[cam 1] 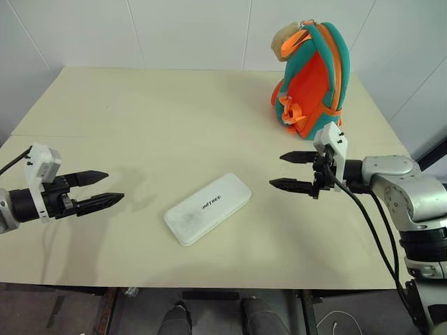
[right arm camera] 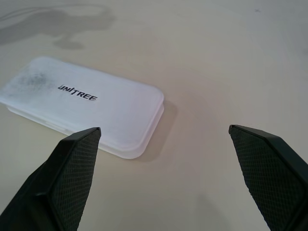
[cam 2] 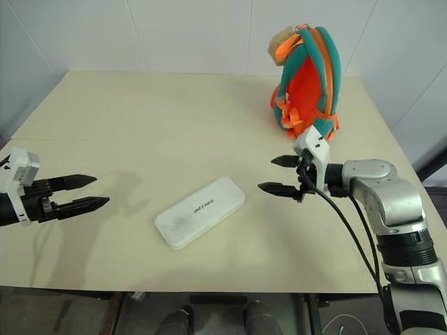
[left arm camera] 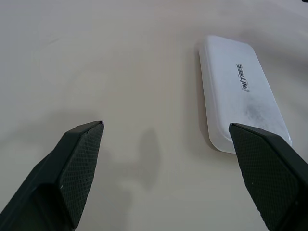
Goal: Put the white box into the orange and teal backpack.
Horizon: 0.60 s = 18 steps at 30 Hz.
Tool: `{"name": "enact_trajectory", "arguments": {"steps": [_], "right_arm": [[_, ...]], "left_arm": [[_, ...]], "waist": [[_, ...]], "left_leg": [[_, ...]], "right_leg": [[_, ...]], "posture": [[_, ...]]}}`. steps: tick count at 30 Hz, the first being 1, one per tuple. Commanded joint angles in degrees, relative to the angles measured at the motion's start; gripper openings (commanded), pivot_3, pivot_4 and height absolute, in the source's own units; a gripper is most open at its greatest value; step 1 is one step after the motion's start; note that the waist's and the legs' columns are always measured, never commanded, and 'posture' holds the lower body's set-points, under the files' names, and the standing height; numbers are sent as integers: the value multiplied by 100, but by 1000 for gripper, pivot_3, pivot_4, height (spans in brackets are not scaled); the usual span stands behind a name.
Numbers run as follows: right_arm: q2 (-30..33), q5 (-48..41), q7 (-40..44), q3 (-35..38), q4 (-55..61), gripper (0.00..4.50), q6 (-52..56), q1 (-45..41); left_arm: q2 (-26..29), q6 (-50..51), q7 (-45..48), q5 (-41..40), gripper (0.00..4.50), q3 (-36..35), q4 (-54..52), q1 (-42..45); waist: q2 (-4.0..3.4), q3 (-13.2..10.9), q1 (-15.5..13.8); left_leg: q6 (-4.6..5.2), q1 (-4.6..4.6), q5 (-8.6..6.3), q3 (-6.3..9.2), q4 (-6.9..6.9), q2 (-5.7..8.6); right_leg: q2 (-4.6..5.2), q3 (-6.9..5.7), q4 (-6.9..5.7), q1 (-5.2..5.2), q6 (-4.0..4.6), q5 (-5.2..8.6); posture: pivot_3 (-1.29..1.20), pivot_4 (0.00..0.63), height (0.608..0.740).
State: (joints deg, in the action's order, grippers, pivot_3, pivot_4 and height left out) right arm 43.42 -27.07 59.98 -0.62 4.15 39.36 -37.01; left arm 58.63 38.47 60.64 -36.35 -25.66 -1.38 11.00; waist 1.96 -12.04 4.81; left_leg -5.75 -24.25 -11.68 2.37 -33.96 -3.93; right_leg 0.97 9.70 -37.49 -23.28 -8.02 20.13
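White box [cam 1: 208, 208] flat on table [cam 1: 154, 125], left gripper [cam 1: 99, 190] and right gripper [cam 1: 289, 171] level either side, jaws apart, empty

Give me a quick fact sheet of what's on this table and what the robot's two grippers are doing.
Surface: cream table
White box: white box lies flat near the front edge, lettering up, untouched
Backpack: orange and teal backpack stands upright at the far right
Left gripper: left gripper open, hovering left of the box, holding nothing
Right gripper: right gripper open, hovering right of the box, holding nothing
Task progress: box not yet in backpack
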Motion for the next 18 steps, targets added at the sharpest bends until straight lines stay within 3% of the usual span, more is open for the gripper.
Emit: {"name": "enact_trajectory", "arguments": {"steps": [1,9,10,13,18], "right_arm": [[38,-118,-84,246,175,4500,25,-68],[-316,-6,-201,60,-11,4500,-195,-264],[-371,17,-234,47,-17,4320,-232,-282],[-463,68,-239,-6,-44,3593,-281,-328],[-617,501,-273,-314,-549,1872,-685,-505]], "left_arm": [[-12,-92,-9,-29,4467,-17,-86,152],[-218,-296,-79,-23,4467,5,-284,146],[-240,-269,-133,-24,4494,-7,-310,125],[-387,-74,-519,-99,3852,-200,-470,61],[-635,34,-890,-186,2247,-395,-834,-167]], "waist": [[0,0,6],[0,0,9],[0,0,10],[0,0,2],[1,1,18]], "left_leg": [[0,0,0,0,0,0],[-1,2,1,0,-11,0],[-1,2,1,1,-11,0],[-1,2,1,1,-12,0],[-1,3,1,2,-15,0]], "right_leg": [[0,0,0,-1,0,0],[-2,1,-15,0,0,0],[-2,1,-15,0,0,0],[-1,1,-16,0,0,0],[-1,1,-20,0,0,0]], "posture": [[0,150,740],[0,150,740],[0,150,740],[0,150,740],[0,150,740]]}}
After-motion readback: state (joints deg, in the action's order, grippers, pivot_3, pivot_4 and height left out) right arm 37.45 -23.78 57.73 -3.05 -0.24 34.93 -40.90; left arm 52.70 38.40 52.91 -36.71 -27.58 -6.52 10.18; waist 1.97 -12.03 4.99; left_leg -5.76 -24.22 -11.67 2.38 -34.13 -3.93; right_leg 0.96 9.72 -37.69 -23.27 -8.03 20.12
